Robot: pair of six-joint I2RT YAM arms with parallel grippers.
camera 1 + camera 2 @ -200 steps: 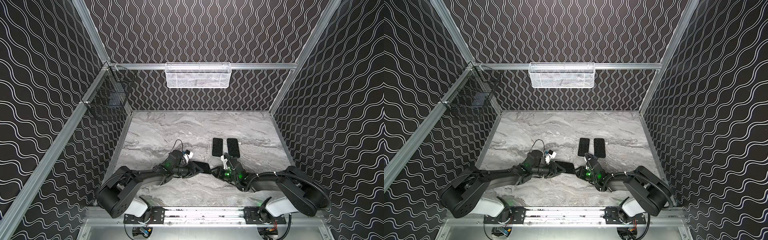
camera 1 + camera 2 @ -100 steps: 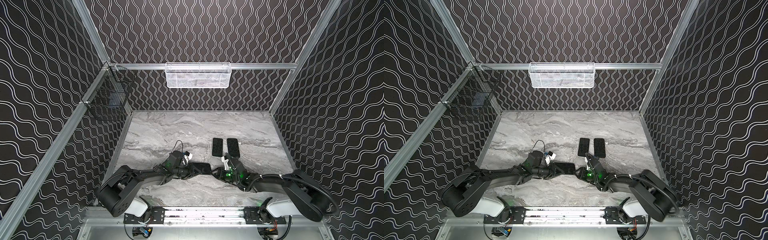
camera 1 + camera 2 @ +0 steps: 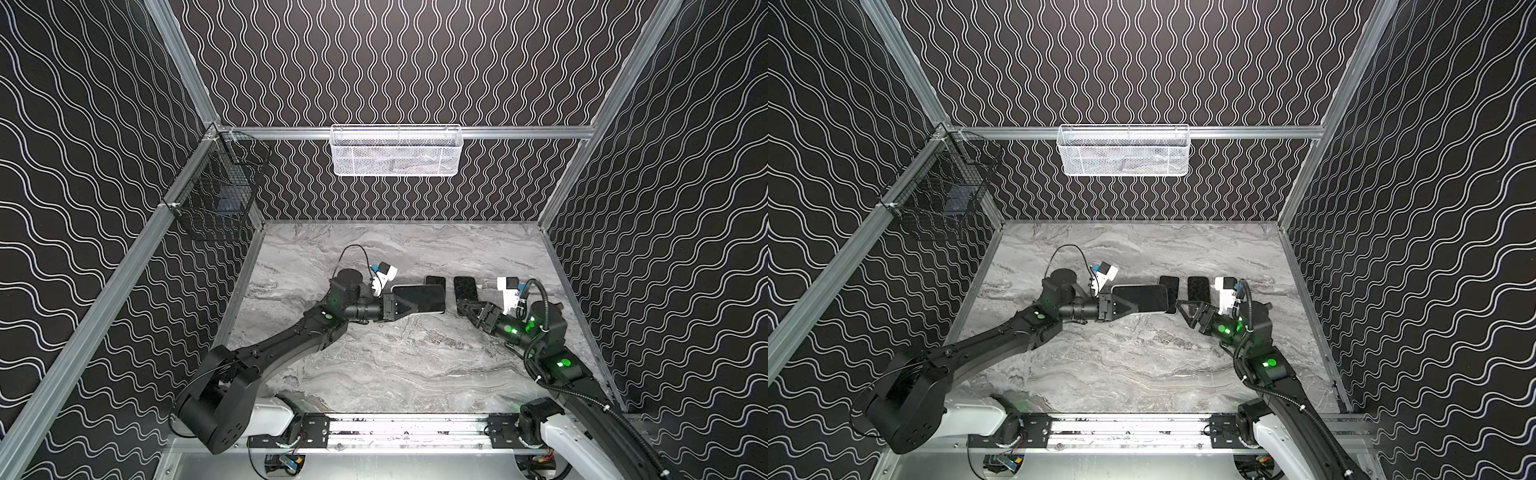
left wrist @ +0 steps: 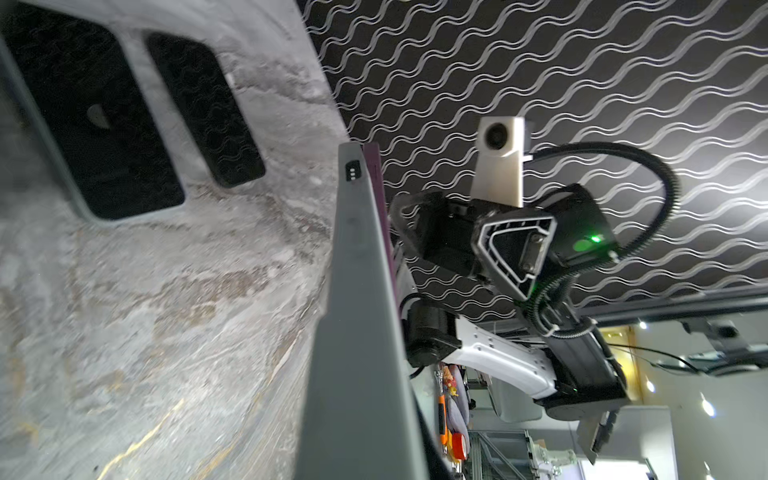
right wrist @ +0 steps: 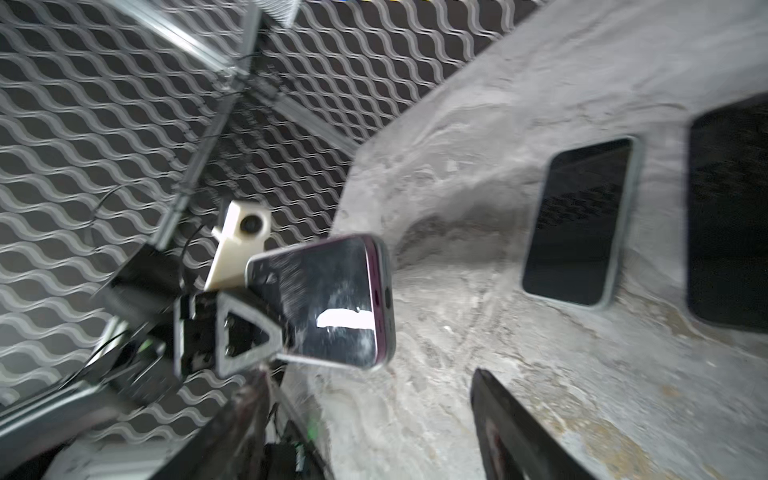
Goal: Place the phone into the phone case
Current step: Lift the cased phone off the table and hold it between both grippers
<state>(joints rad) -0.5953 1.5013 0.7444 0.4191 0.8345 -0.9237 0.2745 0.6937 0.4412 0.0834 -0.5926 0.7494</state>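
Note:
My left gripper (image 3: pixel 415 303) is shut on one end of a dark-screened phone (image 3: pixel 424 297) with a purple edge and a grey case (image 4: pixel 357 311) around it, held flat above the marble table (image 3: pixel 395 365). The right wrist view shows that phone (image 5: pixel 328 307) from its free end. My right gripper (image 3: pixel 465 309) stands open just right of it, fingers (image 5: pixel 511 424) apart with only table between them. Two dark flat slabs lie side by side behind. The grey-rimmed one (image 5: pixel 577 224) is partly covered in both top views; the black one (image 3: pixel 464 289) lies right of it.
A white mesh basket (image 3: pixel 395 151) hangs on the back rail and a black wire basket (image 3: pixel 216 199) on the left rail. Patterned walls close in the table on three sides. The arms' mounting rail (image 3: pixel 407 428) runs along the front edge.
My right gripper has opened, let go of the phone and drawn back to the right. My left gripper has carried the phone away from the front edge, toward the two slabs.

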